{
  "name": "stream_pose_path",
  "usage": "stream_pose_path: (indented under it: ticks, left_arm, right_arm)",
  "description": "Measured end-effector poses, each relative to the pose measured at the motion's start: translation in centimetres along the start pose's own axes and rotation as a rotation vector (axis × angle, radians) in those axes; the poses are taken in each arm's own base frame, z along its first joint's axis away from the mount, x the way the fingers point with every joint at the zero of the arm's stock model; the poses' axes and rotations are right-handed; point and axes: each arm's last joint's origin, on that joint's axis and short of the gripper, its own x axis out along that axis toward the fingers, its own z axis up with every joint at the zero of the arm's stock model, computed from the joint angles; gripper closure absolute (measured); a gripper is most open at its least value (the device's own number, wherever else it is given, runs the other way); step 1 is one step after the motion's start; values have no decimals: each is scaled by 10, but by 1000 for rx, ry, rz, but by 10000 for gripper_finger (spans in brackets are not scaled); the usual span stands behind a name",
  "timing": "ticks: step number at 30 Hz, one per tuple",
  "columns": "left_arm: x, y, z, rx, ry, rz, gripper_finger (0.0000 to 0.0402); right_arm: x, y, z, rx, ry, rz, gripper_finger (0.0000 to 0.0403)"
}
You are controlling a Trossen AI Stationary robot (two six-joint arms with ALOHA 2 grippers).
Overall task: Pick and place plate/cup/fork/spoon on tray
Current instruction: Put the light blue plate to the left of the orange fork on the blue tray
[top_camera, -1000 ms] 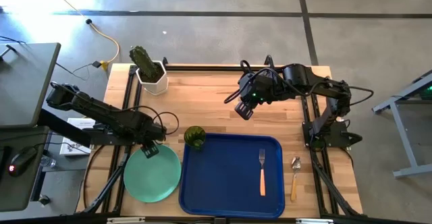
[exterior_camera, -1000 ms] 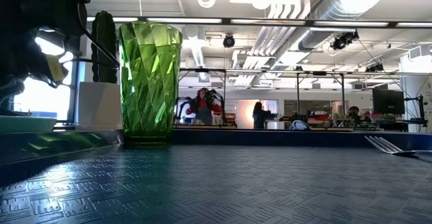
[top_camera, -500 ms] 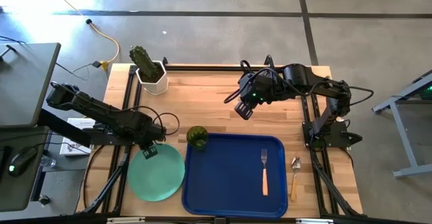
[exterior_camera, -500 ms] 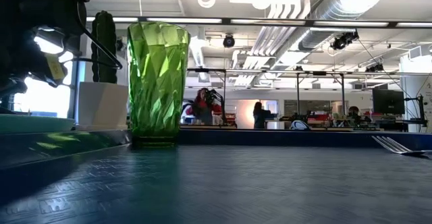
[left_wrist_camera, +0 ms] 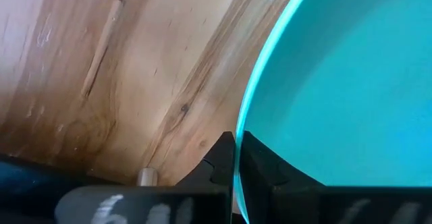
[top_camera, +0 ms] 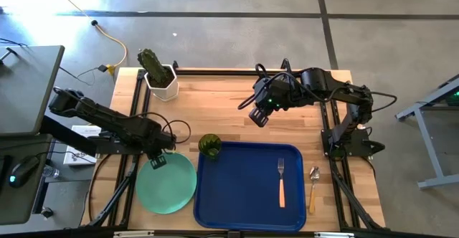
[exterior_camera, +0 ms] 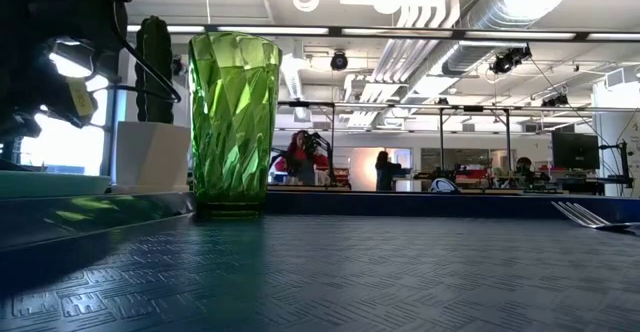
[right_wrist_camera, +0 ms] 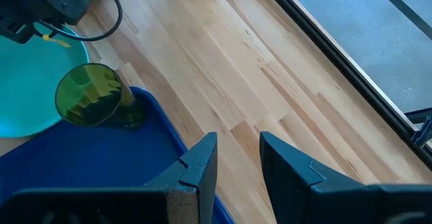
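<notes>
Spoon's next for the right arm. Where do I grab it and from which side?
Take the spoon by the middle of its orange handle, coming straight down with the right gripper. It lies flat on the table right of the tray, handle toward the near edge, so set the fingers across the handle.

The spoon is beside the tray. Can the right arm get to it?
Probably yes. The spoon lies on bare wood beside the tray, nothing over it, on the right arm's side. The right hand hangs open farther back.
</notes>
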Motion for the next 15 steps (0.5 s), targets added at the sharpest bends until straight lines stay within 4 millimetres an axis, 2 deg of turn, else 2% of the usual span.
stream_pose_path:
  ticks: [7,15]
  left_arm:
    - [-15,-1,-3,10,-12,-8,400]
    - [-43,-5,-8,22,-49,1,400]
  right_arm:
    - [0,0,0,4,-1,0,300]
    - [0,1,1,9,-13,8,300]
